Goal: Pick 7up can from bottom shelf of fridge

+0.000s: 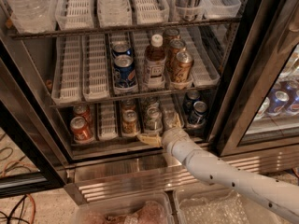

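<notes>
Your white arm's two-finger gripper (161,130) sits at the front edge of the lowest wire rack with white slotted lane trays, the bottom shelf (107,121), inside the big black-framed display fridge (235,78). Its jaws look spread, one tan finger low and to the left, the other up on the right. Nothing is pinched between them.

The small pale silver-grey 7up can (153,119) stands upright in its lane just behind the gripper, at the front of its row.

Your main risk is crowding. The orange-gold can (130,122) stands just beside the target on the left. The low finger seems to point towards it, so you could nudge or tip it while closing.

Another silver can sits right behind the 7up can. Reach too deep and you may catch both, or push the row back.

The shelf's front lip is close beneath the wrist. Drag the can out low and it could catch there and topple.

The dark blue can (198,112) on the right stands further off, so it looks safer.
</notes>
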